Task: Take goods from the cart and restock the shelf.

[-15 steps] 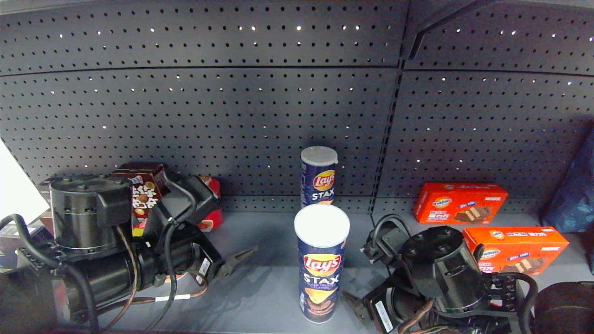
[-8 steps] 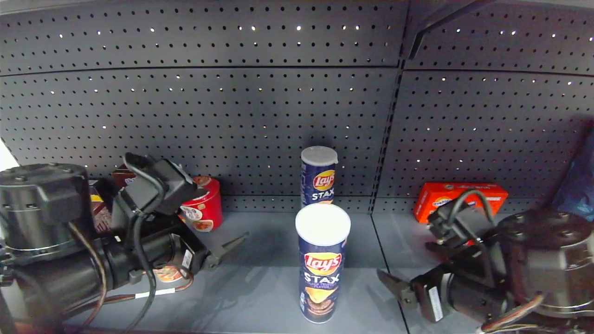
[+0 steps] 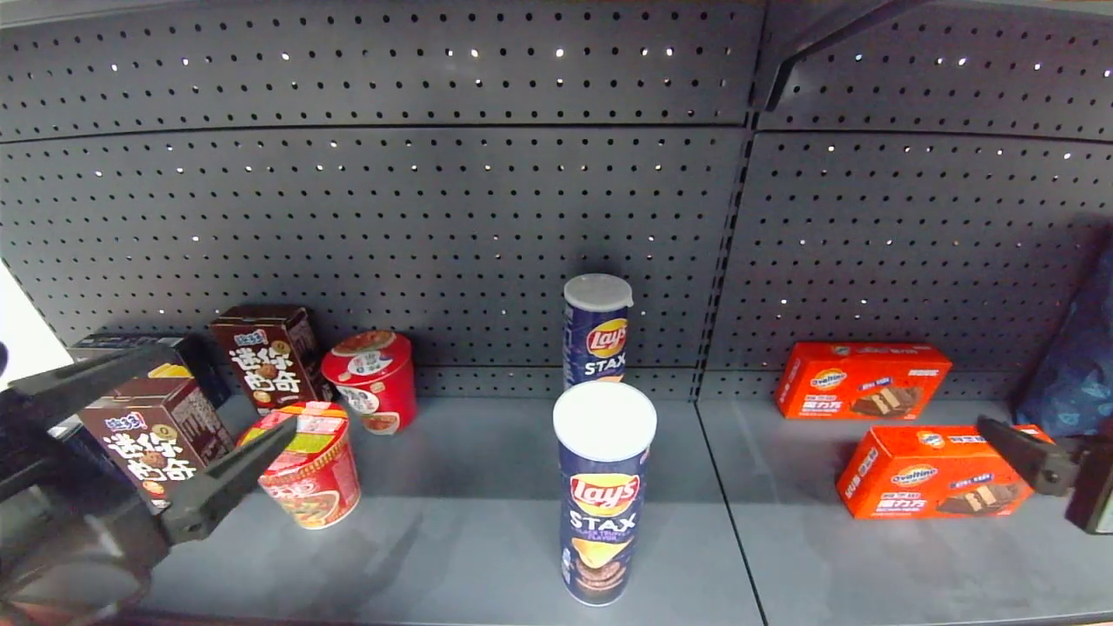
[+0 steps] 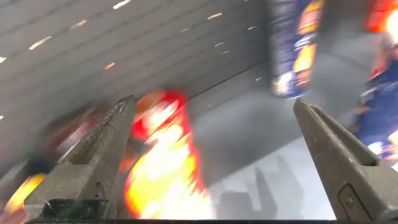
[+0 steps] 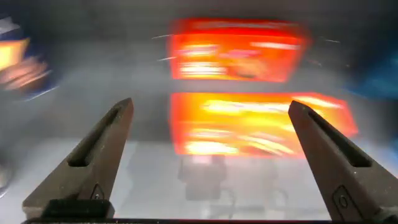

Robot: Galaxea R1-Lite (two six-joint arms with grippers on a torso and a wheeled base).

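Your left gripper (image 4: 212,101) stands spread wide with nothing between its fingers. In the head view it sits low at 8 o'clock. Through the gap you see the near brown box (image 3: 152,443), and the front noodle cup (image 3: 311,465) stands just beside the lower fingertip, at its 3 o'clock. At 12 o'clock from that cup stand the red noodle cup (image 3: 372,378) and the far brown box (image 3: 265,356), side by side near the back panel (image 3: 435,217).

Your right gripper (image 5: 211,104) is also spread and empty, at 4 o'clock in the head view. One finger lies across the right end of the front orange box (image 3: 943,469). The rear orange box (image 3: 861,380) lies at that box's 11 o'clock, near the panel. A blue pack (image 3: 1074,365) leans at 3 o'clock.

On the shelf (image 3: 487,487), the front chip can (image 3: 603,496) stands upright at 6 o'clock. The rear chip can (image 3: 596,335) stands at its 12 o'clock, against the panel.
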